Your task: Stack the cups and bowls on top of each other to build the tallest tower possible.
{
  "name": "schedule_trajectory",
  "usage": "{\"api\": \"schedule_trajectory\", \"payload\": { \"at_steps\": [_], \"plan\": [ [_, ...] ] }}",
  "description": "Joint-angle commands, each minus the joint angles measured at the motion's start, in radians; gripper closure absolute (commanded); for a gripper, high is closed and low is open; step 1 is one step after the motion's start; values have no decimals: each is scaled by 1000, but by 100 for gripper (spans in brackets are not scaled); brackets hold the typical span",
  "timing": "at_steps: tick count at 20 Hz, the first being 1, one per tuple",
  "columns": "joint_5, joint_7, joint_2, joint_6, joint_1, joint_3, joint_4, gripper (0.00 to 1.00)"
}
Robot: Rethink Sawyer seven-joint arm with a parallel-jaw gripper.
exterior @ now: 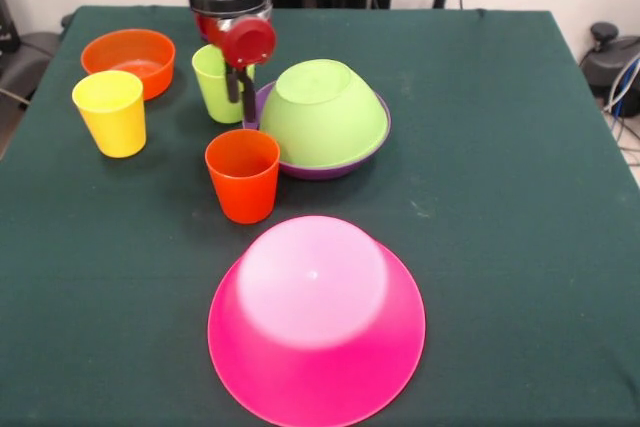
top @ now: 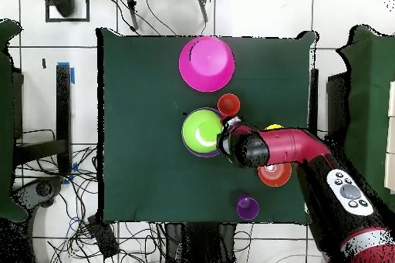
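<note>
On the dark green cloth-covered table (exterior: pixel 520 197), a medium lime green glossy plastic bowl (exterior: pixel 322 110) is sitting upside down inside an upright medium purple plastic bowl (exterior: pixel 340 165), base pointing up and tilted slightly toward the arm. A very large pink glossy plastic bowl (exterior: pixel 316 319) is lying upside down by itself at the near edge, base up. A small orange plastic bowl (exterior: pixel 129 60) is standing upright at the far left and appears to be holding nothing.

Four bowls are showing in the front view, plus three cups, all standing upright with mouths up: a yellow plastic tumbler (exterior: pixel 111 112), an orange-red plastic tumbler (exterior: pixel 243 174) and a lime green plastic tumbler (exterior: pixel 216 84). The overhead view is adding a purple plastic tumbler (top: pixel 248 207) near the robot's table edge.

The red and black gripper (exterior: pixel 242 97) is hanging between the lime green tumbler and the purple bowl's rim; it is open.
</note>
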Motion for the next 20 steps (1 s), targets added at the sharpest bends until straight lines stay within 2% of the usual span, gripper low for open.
{"api": "schedule_trajectory", "payload": {
  "at_steps": [1,5,7,9,14,18,20],
  "plan": [
    [-163,-417,57,62,-17,69,-24,0],
    [-177,-472,36,64,-15,82,-42,0],
    [-198,-537,46,45,-24,108,-50,0],
    [-199,-647,93,31,-76,186,-50,0],
    [-181,-735,138,18,-139,280,-27,0],
    [-194,-819,166,4,-178,342,-27,0],
    [-208,-826,179,-14,-184,345,-28,0]
  ]
}}
